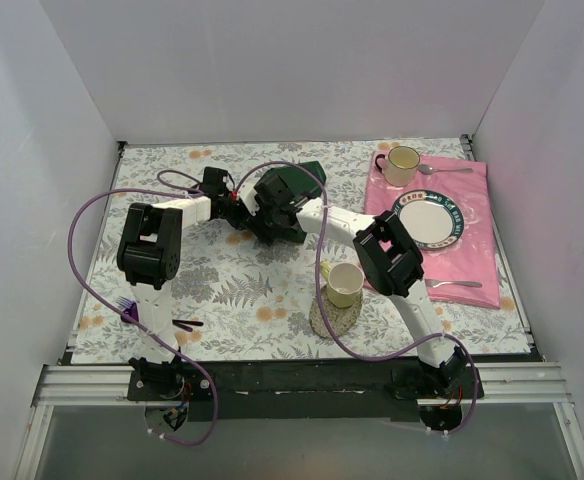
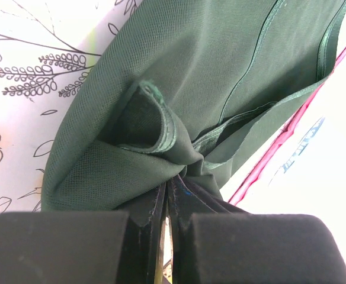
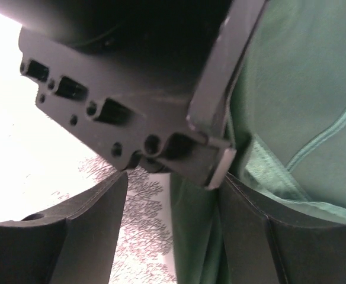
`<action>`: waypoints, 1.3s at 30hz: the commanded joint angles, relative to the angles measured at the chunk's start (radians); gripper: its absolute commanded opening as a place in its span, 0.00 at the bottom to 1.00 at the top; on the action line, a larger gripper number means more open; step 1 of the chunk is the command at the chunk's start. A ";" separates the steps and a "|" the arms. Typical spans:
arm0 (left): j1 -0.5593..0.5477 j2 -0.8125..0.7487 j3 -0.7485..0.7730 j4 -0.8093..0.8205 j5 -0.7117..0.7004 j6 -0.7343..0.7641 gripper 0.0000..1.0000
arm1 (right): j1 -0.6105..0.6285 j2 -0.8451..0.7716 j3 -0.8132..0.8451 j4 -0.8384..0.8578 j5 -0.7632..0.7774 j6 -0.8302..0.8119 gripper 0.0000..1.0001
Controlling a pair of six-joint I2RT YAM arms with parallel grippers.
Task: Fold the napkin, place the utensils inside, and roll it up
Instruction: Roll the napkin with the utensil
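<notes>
Green napkin (image 2: pixel 220 71) pinched in left tool (image 2: pixel 172 190) (right tool (image 3: pixel 174 195) spread at its edge).

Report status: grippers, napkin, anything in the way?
Left gripper shut on bunched napkin fold. Right gripper open beside the cloth. Left gripper's body sits close ahead of the right jaws.

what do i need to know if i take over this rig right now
Left end effector: shut on the napkin, pinching a bunched fold.
Right end effector: open, close beside the left one, at the napkin's edge.
Napkin: crumpled, on the far middle of the table.
Utensils: none visible in the napkin.
Done: napkin gripped, partly folded.
Left: finish the fold, lay utensils inside, roll.
</notes>
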 commanded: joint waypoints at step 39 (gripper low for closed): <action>0.003 -0.002 0.017 -0.126 -0.085 0.092 0.00 | -0.053 0.045 0.006 -0.001 -0.068 -0.002 0.42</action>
